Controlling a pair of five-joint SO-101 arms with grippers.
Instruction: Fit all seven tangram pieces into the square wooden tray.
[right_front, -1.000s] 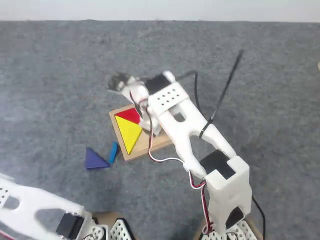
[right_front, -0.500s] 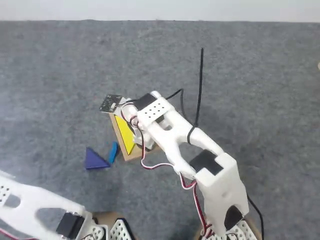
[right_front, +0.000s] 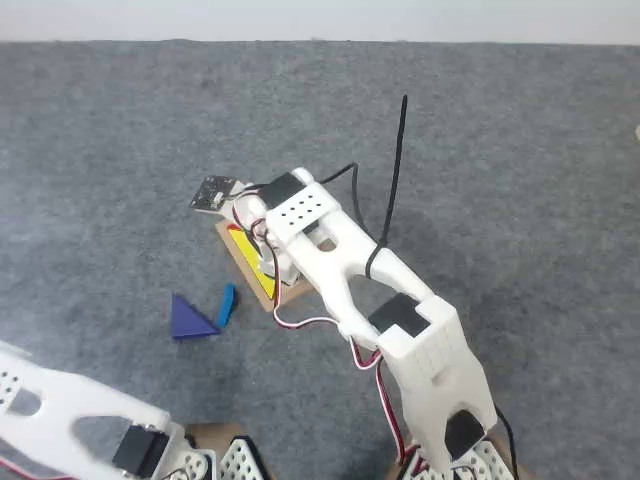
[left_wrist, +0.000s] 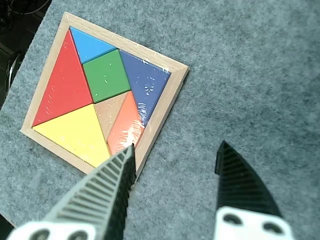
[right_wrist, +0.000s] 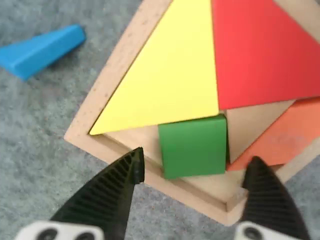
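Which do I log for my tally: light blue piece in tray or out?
Out: the light blue piece lies on the mat beside the tray.

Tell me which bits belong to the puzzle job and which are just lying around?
Part of the job: wooden tray; yellow triangle, red triangle, green square and orange piece in it; light blue piece and dark blue triangle on the grey carpet; right tool, open above the tray.

Just lying about: grey carpet; black cable; a second tray of pieces under the open left tool.
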